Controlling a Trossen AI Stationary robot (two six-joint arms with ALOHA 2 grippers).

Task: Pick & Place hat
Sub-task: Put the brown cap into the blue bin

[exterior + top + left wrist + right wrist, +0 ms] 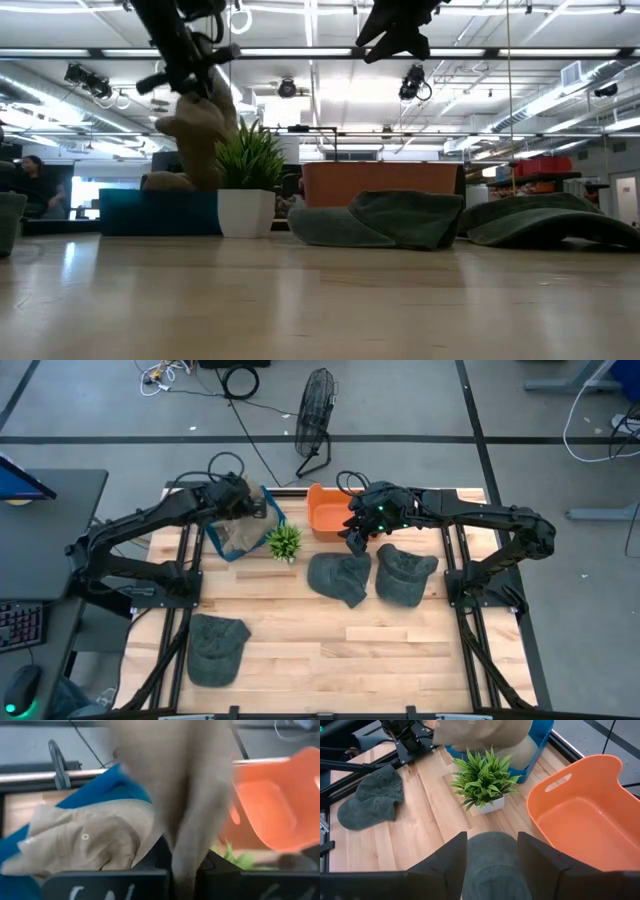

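Three green hats (339,577) lie on your worktop (330,650) from above; the left tool (243,502) holds a tan hat (238,532) over the blue bin (272,512). Low view shows it dangling. Left wrist confirms the pinch (187,810); it could drape the rim. Right tool (490,851) is part open, empty.

Tan hat (238,518) hanging over blue bin (222,547)

Left claw (243,500) clamped, raised; right claw (356,538) spread, hovering
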